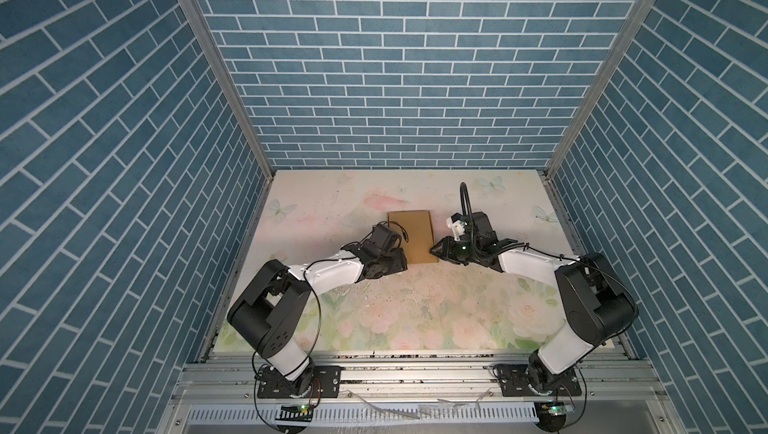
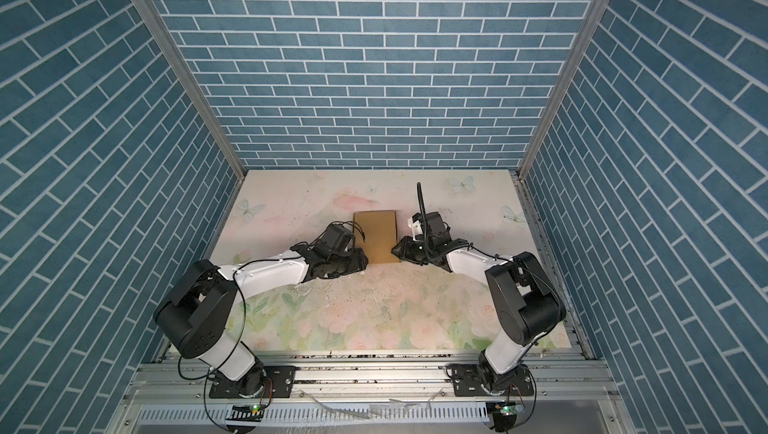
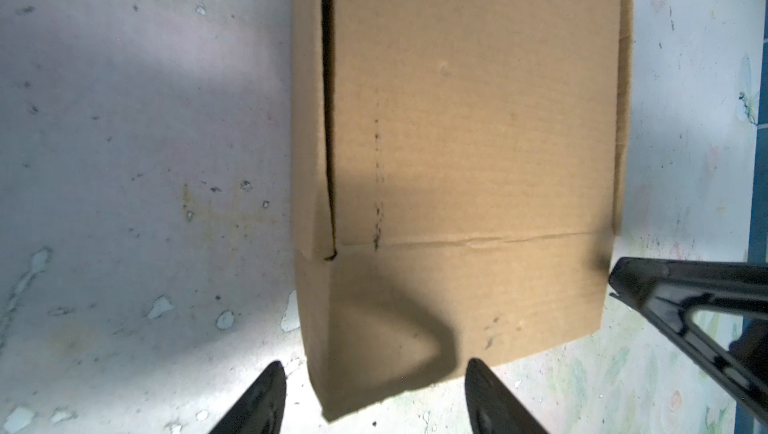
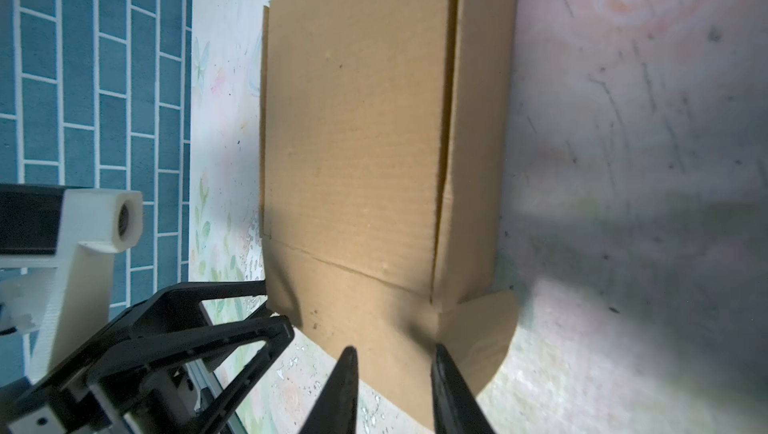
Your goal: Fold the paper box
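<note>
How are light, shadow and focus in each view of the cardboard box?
Both top views: sharp, evenly lit, paper box small. Left wrist view: a dark shadow covers the box's near end, left gripper out of focus. Right wrist view: box edges soft, broad shadow across the table.

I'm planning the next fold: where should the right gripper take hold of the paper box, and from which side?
Probably the rounded tab jutting from the paper box's near right corner. The right gripper should come in low from the right, fingers straddling it: the rest lies flat on the table.

Likely lab: brick-papered walls (image 1: 407, 58), aluminium frame (image 1: 213, 58)
</note>
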`<state>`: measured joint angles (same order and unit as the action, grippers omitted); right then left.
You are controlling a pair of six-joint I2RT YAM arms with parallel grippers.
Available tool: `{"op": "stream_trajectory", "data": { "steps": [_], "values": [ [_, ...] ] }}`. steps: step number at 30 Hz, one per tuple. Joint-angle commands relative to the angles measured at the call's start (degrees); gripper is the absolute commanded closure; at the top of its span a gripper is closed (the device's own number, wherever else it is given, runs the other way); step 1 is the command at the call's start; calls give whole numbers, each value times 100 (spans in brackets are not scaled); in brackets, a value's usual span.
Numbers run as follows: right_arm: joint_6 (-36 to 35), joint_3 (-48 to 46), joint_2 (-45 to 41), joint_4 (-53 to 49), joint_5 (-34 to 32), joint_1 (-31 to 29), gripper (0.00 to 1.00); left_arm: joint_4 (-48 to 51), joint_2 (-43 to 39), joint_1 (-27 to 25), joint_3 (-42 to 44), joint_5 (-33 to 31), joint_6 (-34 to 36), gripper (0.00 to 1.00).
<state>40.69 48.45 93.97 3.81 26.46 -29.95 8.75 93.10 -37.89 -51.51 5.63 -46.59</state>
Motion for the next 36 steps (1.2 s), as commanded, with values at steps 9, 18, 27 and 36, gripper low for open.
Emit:
{"op": "stream_trajectory", "data": {
  "steps": [9,18,27,36],
  "values": [
    [173,-423,-460,119,-470,-21,68,392,-367,18,-172,-238,391,30],
    [473,-537,-308,552,-328,-103,65,285,-341,192,-193,-80,482,30],
    [668,-511,-93,823,-202,-170,65,-101,-73,324,-217,132,541,32],
    [643,-564,-90,823,-273,-173,65,-103,28,678,-298,121,838,33]
  ]
}}
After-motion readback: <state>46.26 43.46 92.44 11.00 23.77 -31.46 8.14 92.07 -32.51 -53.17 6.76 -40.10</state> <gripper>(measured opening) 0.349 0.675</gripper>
